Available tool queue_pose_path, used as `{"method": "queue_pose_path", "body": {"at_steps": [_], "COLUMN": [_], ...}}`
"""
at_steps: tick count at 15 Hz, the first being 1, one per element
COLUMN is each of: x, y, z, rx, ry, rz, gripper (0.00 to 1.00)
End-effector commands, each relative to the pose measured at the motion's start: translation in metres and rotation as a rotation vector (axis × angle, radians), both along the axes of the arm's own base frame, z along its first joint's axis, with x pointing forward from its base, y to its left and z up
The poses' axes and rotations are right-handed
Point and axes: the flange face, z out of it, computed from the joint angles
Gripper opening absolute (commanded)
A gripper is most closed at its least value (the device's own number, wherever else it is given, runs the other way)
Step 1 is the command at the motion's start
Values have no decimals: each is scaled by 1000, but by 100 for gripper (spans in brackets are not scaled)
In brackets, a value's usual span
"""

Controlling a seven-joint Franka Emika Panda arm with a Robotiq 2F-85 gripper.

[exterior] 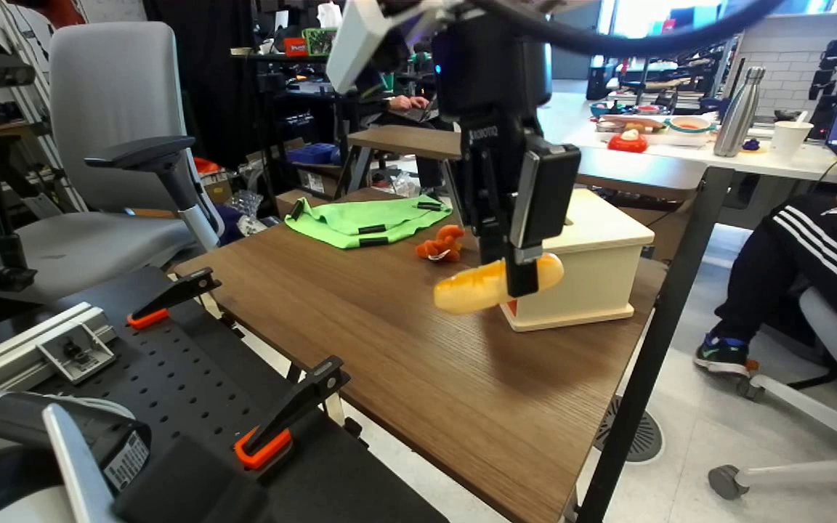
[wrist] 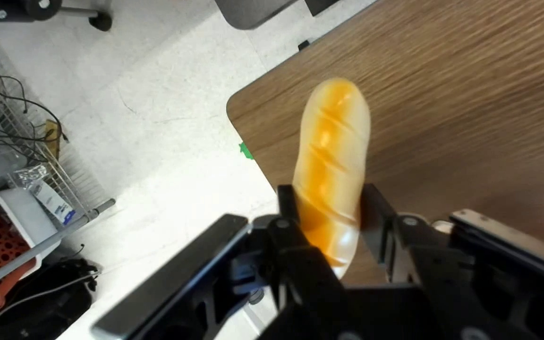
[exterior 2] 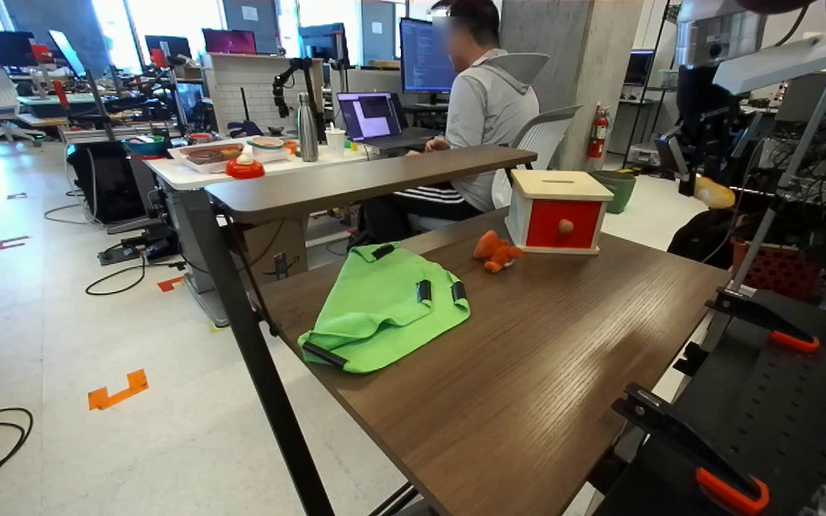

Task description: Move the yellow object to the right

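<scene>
Brown table (exterior: 404, 349) spread below, the gripper (wrist: 331, 208) has the yellow roll (exterior: 473, 287) pinched, raised clear of the table near its edge. Lifting looks done, setting down isn't; how much rightward carry remains, I can't tell.

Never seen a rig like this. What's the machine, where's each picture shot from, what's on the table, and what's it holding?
It's a single robot arm; at its end is a black gripper that pinches things. Two pictures come from cameras standing outside the robot, looking across the table from different places. The third is the wrist view: its camera rides on the arm, looking past the gripper. On the table are a green cloth with black strips, a small orange piece and a wooden box with a red front and round knob. The gripper holds a rounded yellow object, gripped partway along its length and clear of the table.
</scene>
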Motion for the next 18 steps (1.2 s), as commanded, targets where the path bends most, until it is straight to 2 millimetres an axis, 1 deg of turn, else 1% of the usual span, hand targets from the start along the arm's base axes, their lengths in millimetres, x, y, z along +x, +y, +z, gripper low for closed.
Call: {"method": "queue_pose_path", "body": {"at_steps": [1,4,7,9,12,18], "x": [22,32,36,36,33,21], "y": [-17,-21,-15,-11,-12,-27], "z": [-26,-51,-78,-91,-100,-105], "rx": [-13,12,87,133,174,197], "ry": [-70,-122,-124,-107,-72,-24], "rz": [-8,7,23,49,86,134], "gripper": [12,12,12,12,12,12]}}
